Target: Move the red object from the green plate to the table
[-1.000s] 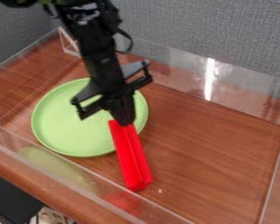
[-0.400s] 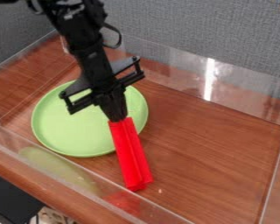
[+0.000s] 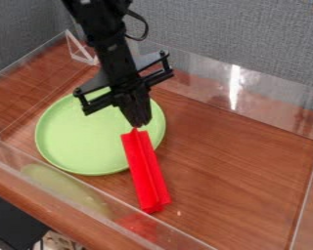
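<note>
The red object (image 3: 145, 171) is a long glossy block lying at a slant. Its upper end rests over the right rim of the green plate (image 3: 74, 137), and the rest of it lies on the table (image 3: 238, 166). My gripper (image 3: 137, 119) points steeply down just above the block's upper end. The black fingers are closed together into a narrow tip with nothing between them. I cannot tell whether the tip touches the block. The arm hides part of the plate's far rim.
Clear acrylic walls (image 3: 238, 83) fence the wooden tabletop on all sides; the front wall (image 3: 81, 200) runs close to the plate and the block's lower end. Bare wood stretches to the right of the block.
The gripper has risen a little off the block's upper end. The red block and the plate lie where they were.
</note>
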Action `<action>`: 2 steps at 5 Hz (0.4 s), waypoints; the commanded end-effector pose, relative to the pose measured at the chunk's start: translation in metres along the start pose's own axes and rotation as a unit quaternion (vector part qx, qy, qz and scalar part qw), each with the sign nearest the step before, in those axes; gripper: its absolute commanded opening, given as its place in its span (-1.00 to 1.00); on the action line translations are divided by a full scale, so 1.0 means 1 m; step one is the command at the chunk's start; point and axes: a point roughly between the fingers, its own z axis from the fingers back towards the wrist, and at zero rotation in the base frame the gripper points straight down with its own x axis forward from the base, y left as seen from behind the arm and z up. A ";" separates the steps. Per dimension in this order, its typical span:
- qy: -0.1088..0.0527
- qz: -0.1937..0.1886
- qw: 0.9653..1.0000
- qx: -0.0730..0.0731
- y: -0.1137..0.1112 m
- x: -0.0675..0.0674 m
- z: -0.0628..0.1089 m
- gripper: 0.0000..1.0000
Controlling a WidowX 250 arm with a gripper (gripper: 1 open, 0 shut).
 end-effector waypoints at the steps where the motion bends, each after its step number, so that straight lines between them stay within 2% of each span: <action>1: -0.024 -0.030 0.999 -0.013 -0.007 0.002 0.014 -1.00; 2: -0.033 -0.003 0.999 -0.023 -0.021 0.004 0.012 -1.00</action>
